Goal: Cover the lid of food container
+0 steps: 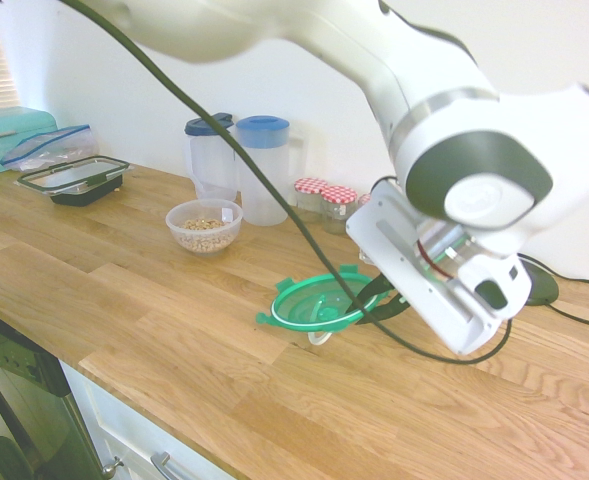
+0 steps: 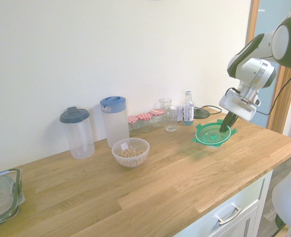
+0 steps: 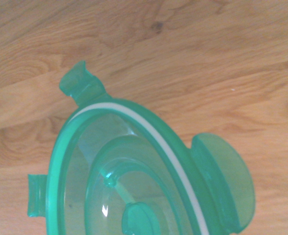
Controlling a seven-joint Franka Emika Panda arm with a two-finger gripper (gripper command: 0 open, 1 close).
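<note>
The round green lid (image 1: 314, 300) with its white ring hangs tilted a little above the wooden counter, and my gripper (image 1: 374, 297) is shut on its rim. Seen from the other side, the lid (image 2: 212, 134) sits under the gripper (image 2: 225, 123) near the counter's right end. Close up, the lid (image 3: 134, 186) fills the wrist view, clip tabs sticking out over the wood. The food container (image 1: 204, 225), a small clear bowl of beige grains, stands on the counter well to the left of the lid; it also shows as the bowl (image 2: 131, 151) in front of the jugs.
Two clear jugs (image 1: 262, 168) with blue lids stand behind the bowl. Red-checked jars (image 1: 324, 200), a glass (image 2: 171, 118) and a small bottle (image 2: 188, 108) line the wall. A rectangular black-rimmed container (image 1: 74, 180) and a blue-sealed plastic bag sit far left.
</note>
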